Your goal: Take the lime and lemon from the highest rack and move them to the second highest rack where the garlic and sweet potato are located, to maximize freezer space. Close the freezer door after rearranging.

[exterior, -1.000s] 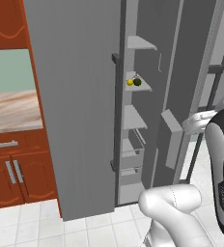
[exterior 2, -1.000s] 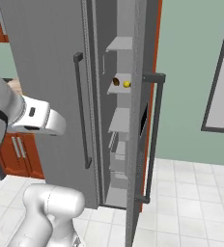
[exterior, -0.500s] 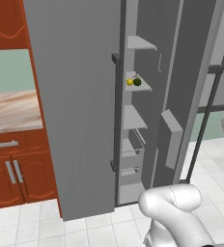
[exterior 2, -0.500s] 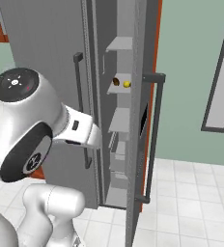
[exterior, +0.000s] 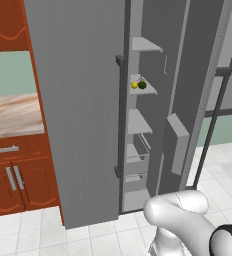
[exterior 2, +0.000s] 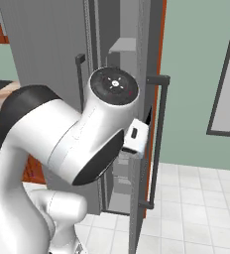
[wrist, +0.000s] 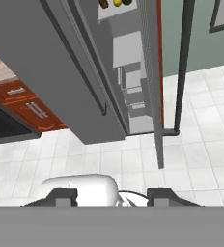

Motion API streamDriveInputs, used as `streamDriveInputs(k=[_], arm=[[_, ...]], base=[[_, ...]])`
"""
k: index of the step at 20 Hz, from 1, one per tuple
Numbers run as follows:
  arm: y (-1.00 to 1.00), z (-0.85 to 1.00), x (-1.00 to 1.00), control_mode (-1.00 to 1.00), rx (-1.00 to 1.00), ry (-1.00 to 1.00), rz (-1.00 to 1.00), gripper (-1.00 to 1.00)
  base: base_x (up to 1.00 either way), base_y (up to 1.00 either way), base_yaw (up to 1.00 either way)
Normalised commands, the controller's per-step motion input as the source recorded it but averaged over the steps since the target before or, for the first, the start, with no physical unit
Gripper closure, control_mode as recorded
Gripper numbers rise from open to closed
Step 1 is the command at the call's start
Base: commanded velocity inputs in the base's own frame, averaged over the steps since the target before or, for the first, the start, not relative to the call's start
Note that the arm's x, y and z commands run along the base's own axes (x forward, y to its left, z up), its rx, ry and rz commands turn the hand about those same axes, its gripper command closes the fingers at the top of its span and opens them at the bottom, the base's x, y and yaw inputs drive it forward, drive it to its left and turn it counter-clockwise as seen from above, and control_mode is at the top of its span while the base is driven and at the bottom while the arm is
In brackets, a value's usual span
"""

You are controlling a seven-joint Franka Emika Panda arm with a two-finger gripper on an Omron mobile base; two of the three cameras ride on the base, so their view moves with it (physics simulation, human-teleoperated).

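- Inside the open freezer, the lime (exterior: pixel 142 85) sits as a small dark green ball on a pale grey rack (exterior: pixel 143 91), touching a yellow lemon (exterior: pixel 134 85) on its left in the left base view.
- This rack is the second one down among those visible; a bare rack (exterior: pixel 147 45) hangs above it near the top of the compartment.
- In the hand view the two fruits show at the very top edge, lemon (wrist: pixel 118 3) beside lime (wrist: pixel 127 2), with a brownish item (wrist: pixel 104 4) next to them that is too cut off to identify.
- The freezer door (exterior: pixel 208 75) stands swung open on the right, its long dark bar handle (exterior: pixel 212 120) facing outward.
- The other grey door (exterior: pixel 80 105) to the left is closed, next to the reddish-brown cabinets (exterior: pixel 10 175).
- The gripper (wrist: pixel 113 195) is far from the shelves, high above the white tiled floor (wrist: pixel 191 159); its two dark fingertips (wrist: pixel 65 195) stand apart with nothing between them.
- In the right base view the white arm (exterior 2: pixel 77 144) bulks large in front of the freezer opening, hiding most of the shelves.
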Motion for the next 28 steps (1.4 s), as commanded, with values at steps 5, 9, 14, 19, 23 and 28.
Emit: streamDriveInputs(k=[5,9,14,19,23,28], arm=[[-0.48,-0.14,0.46,-1.0,0.04,0.0,0.08,1.0],[0.0,-0.44,0.75,-1.0,0.03,0.0,0.02,1.0],[-0.24,-0.68,0.71,-1.0,0.01,-0.01,0.0,1.0],[-0.65,-0.38,0.47,-1.0,0.08,0.0,0.0,1.0],[-0.4,-0.26,0.47,-1.0,0.06,0.0,0.01,1.0],[-0.12,-0.17,0.17,-1.0,0.01,0.0,0.05,1.0]], base=[[0.0,0.0,0.0],[0.0,0.0,0.0],[0.0,0.0,0.0],[0.0,0.0,0.0],[0.0,0.0,0.0],[0.0,0.0,0.0]])
